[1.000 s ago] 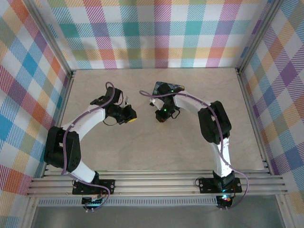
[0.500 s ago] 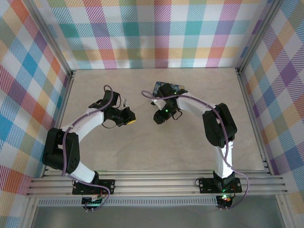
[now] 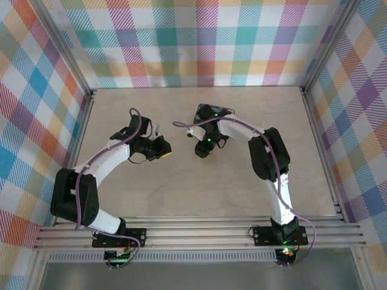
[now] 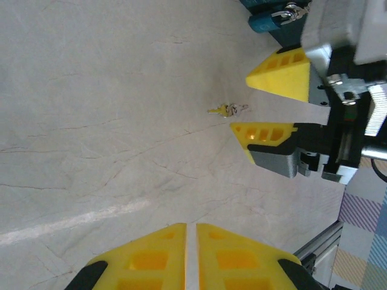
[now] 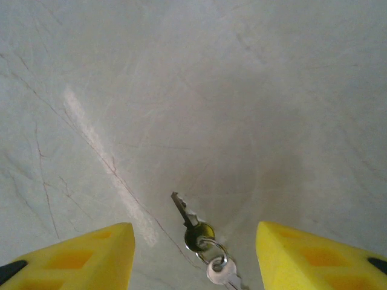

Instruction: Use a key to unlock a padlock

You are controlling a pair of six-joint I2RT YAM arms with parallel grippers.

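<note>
Two arms, top view. The left arm [image 3: 103, 160] curves up from its base at lower left and bends right. Its left hand [image 3: 161, 148] is held raised and points toward frame centre. In the left wrist view its yellow fingers [image 4: 151, 257] are together with only a hairline gap, nothing between them.

The key [image 4: 222, 110] lies flat on the pale worktop [image 3: 181, 193] at mid-frame of the left wrist view, with a small ring [image 4: 240, 108] on its head. It sits just left of the tips of the right hand [image 3: 204, 151].

That hand tips down at the worktop, just right of centre in the top view. The right arm [image 3: 269, 154] comes up from lower right, elbows out right, and its forearm reaches left. In the right wrist view its fingers [image 5: 78, 254] are wide apart in the two bottom corners. The key is low centre between them, untouched, blade pointing upper left.

The padlock [image 4: 267, 22], blue body and silver shackle, lies at the top right of the left wrist view. It is just beside the dark tin [image 3: 214, 111]; contact unclear. Any print on the key is too small to read.
</note>
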